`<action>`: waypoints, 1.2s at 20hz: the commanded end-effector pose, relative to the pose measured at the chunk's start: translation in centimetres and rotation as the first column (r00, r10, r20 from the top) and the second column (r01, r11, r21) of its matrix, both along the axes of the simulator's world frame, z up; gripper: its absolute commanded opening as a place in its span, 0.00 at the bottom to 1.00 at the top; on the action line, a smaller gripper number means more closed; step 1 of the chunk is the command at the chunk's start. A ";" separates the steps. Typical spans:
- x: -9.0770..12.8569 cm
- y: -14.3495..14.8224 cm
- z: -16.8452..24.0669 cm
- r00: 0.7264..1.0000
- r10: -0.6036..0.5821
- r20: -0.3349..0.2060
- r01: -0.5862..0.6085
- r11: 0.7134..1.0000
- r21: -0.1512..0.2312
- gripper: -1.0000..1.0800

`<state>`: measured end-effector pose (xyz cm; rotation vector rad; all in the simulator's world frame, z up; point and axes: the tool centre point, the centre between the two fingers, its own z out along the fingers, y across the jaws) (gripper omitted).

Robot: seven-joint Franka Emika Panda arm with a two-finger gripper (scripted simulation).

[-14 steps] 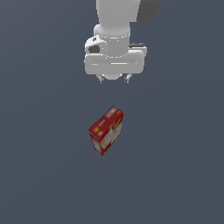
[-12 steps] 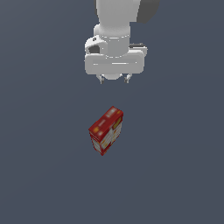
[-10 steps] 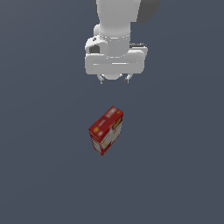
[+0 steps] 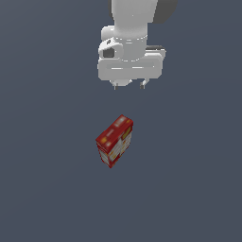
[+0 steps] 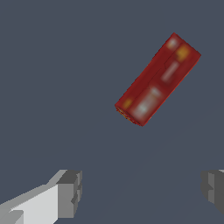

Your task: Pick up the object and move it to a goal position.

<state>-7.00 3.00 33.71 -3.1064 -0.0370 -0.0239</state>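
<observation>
The object, a small red box point(image 4: 115, 141) with white and yellow printed panels, stands on the grey floor in the middle of the exterior view, turned at an angle. It also shows in the wrist view point(image 5: 156, 79) as a long red slab seen from above. My gripper point(image 4: 128, 85) hangs above and behind the box, well apart from it. It is open and empty: in the wrist view the gripper point(image 5: 142, 192) has its two grey fingertips point(image 5: 70, 192) spread wide with nothing between them.
A plain dark grey surface point(image 4: 47, 179) lies all around the box. The white arm body point(image 4: 130, 52) fills the upper middle of the exterior view.
The gripper has shifted very slightly toward the exterior view's right. The box has not moved.
</observation>
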 end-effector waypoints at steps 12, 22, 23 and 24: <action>2.2 -0.9 -1.5 0.992 -0.129 -0.008 0.129 0.992 0.003 0.96; 6.4 -3.0 -5.0 0.922 -0.388 -0.020 0.388 0.922 -0.007 0.96; 6.8 -3.2 -5.5 0.910 -0.414 -0.021 0.414 0.910 -0.009 0.96; 7.2 -3.4 -5.9 0.898 -0.439 -0.021 0.439 0.899 -0.011 0.96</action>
